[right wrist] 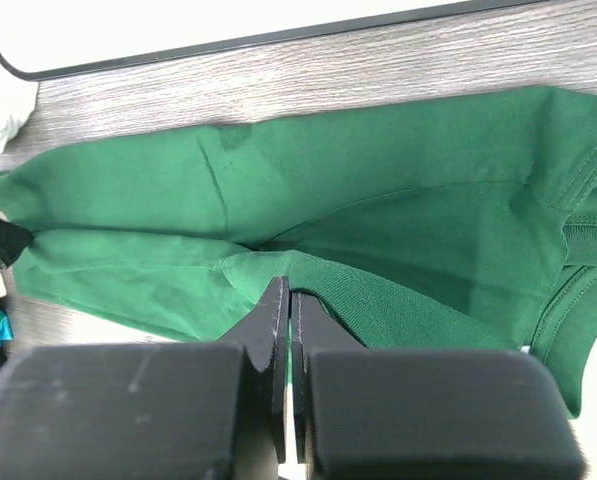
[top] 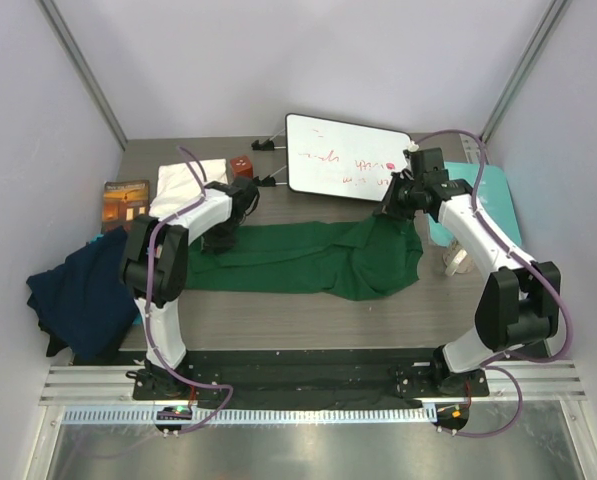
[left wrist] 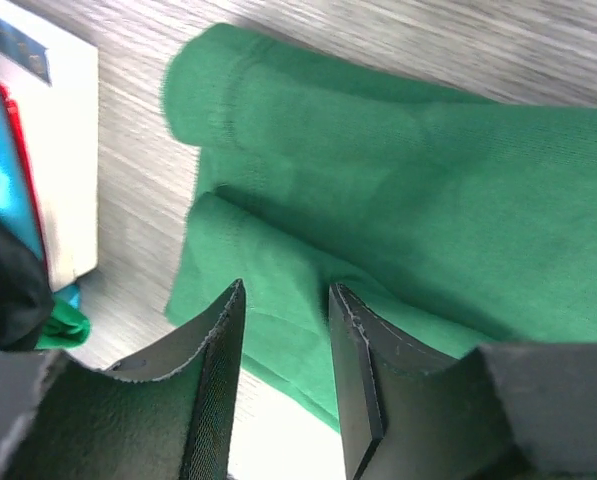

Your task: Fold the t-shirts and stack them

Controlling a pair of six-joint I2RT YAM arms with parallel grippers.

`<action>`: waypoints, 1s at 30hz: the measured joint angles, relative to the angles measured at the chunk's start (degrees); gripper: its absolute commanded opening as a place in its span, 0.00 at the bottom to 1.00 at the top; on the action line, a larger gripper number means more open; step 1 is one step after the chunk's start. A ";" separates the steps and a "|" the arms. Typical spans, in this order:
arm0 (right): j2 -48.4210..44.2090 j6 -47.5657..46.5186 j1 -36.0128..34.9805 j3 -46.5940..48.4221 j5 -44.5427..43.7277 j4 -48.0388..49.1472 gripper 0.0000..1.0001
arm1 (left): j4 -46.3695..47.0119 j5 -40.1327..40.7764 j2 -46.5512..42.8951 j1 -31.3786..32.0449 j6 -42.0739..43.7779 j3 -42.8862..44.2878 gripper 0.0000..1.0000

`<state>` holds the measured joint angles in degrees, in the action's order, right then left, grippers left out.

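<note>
On the grey wood-grain table (top: pixel 278 315), between pale lilac walls (top: pixel 278 60), the soft dark green cloth t-shirt (top: pixel 308 262) lies mid-table as a long rumpled band — left gripper (left wrist: pixel 283 290) over its left end, jaws partly apart and empty, right gripper (right wrist: pixel 285 285) clamped tight on a fold.

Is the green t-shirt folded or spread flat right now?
Partly folded: the green t-shirt lies as a long narrow band across the table, one layer doubled over another, not a compact square.

Only illegible red scrawl on whiteboard (top: pixel 348 140)
</note>
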<state>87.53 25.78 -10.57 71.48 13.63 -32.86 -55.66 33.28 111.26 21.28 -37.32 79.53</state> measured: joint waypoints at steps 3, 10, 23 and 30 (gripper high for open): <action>1.25 0.02 -0.42 0.31 -0.07 0.22 0.01 | -1.03 1.66 -0.24 0.00 -0.74 0.02 0.40; 3.56 0.00 -1.51 1.20 -0.76 1.18 0.01 | -1.16 1.38 -8.33 0.83 -1.29 -1.70 0.40; 4.66 0.02 -2.25 1.29 -1.09 1.70 0.01 | 4.42 -5.90 -17.88 9.66 -4.39 -12.83 0.39; 4.79 0.00 -2.45 1.29 -1.09 1.81 0.01 | 7.63 -7.04 -12.55 11.21 -6.01 -12.96 0.39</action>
<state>92.31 25.78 -13.02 72.77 12.53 -31.05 -48.03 26.24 98.72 32.49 -43.33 66.57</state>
